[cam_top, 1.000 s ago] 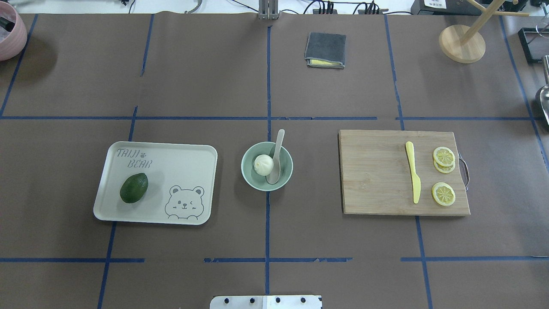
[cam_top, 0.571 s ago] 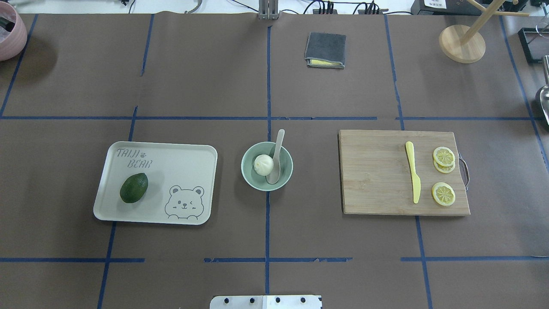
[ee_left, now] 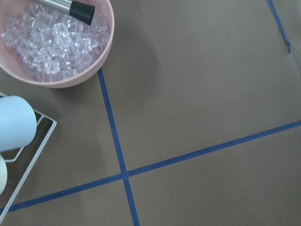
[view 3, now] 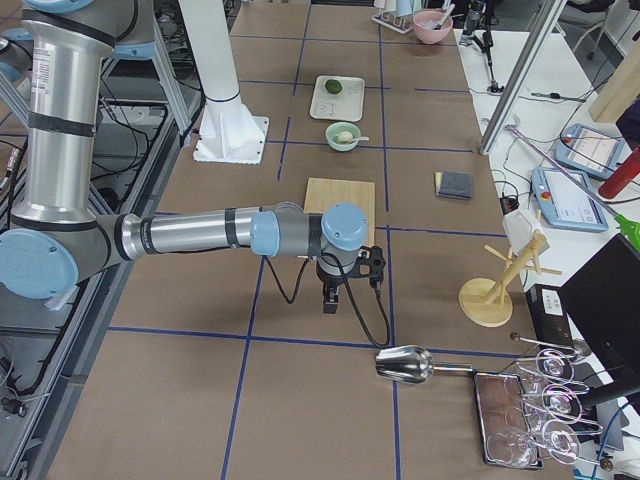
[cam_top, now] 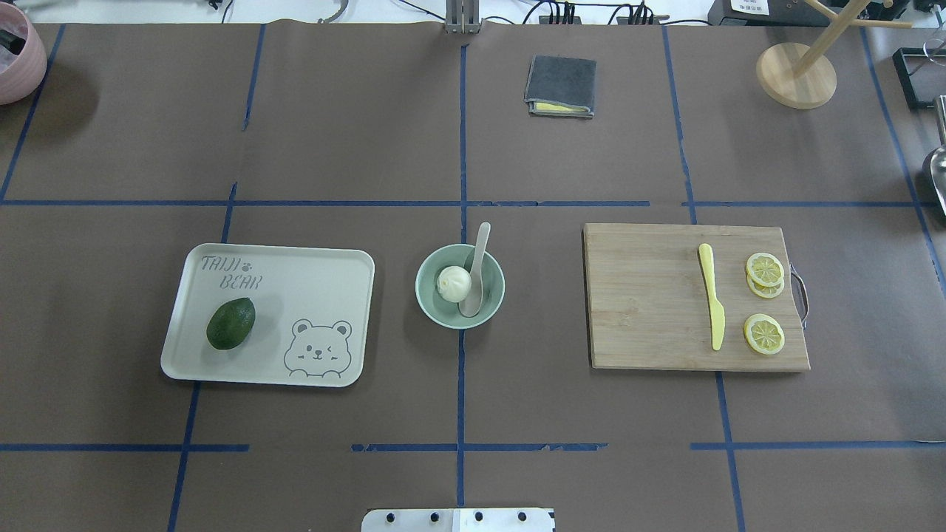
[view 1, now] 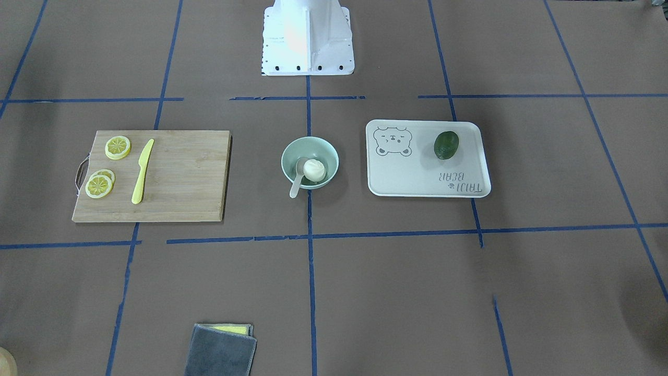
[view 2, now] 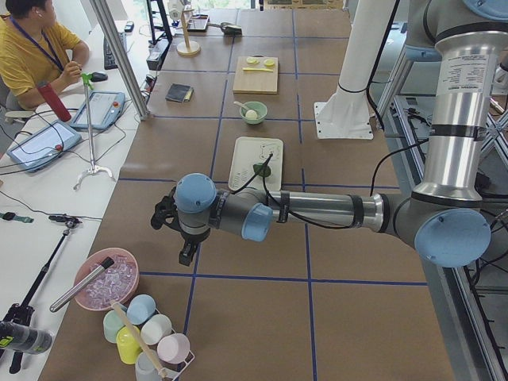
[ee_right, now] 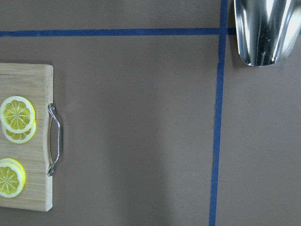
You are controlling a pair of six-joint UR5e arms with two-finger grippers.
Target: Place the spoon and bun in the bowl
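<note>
Well clear of left pincer (view 2: 185, 255), right pincer (view 3: 329, 302) (spread: both wide open), bun (cam_top: 453, 283) and spoon (cam_top: 477, 270) occupy bowl (cam_top: 434, 307).

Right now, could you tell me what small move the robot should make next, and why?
Probably only to let the left arm come to rest and keep the right arm parked at the table's ends. The bun already lies in the mint-green bowl, and the spoon rests inside, handle over the rim.

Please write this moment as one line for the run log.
bun: in bowl | spoon: scoop in bowl, handle over rim | left gripper, right gripper: away from bowl | task: looks done
</note>
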